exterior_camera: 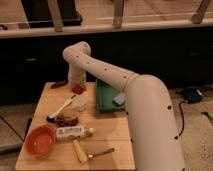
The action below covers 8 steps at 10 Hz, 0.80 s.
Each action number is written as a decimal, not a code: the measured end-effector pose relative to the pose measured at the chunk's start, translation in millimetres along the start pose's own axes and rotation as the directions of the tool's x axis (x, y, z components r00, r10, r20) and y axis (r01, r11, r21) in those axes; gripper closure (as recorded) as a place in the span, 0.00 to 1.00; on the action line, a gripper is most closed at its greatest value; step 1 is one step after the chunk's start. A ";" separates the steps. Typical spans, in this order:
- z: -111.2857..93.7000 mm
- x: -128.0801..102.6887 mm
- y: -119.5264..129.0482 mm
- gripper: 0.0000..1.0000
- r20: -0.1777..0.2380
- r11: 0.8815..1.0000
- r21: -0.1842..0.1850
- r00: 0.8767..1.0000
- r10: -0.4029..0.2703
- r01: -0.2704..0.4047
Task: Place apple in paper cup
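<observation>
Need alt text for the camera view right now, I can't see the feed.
The robot's hand is at the far edge of the wooden table with the apple at its tip, just behind the paper cup. Nearer the camera lie an orange bowl and a white bottle; a green tray sits beside the cup.

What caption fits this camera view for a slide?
Arm stretched over the wooden table, gripper at the apple near the far edge, just behind the paper cup.
</observation>
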 end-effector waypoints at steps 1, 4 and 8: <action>0.8 -0.5 0.2 0.63 0.003 1.000 -0.001 1.000 -0.001 0.001; 0.1 -0.3 0.0 0.63 0.003 1.000 -0.001 1.000 -0.003 0.003; 0.6 -0.8 -1.4 0.63 0.005 1.000 -0.001 1.000 -0.007 0.007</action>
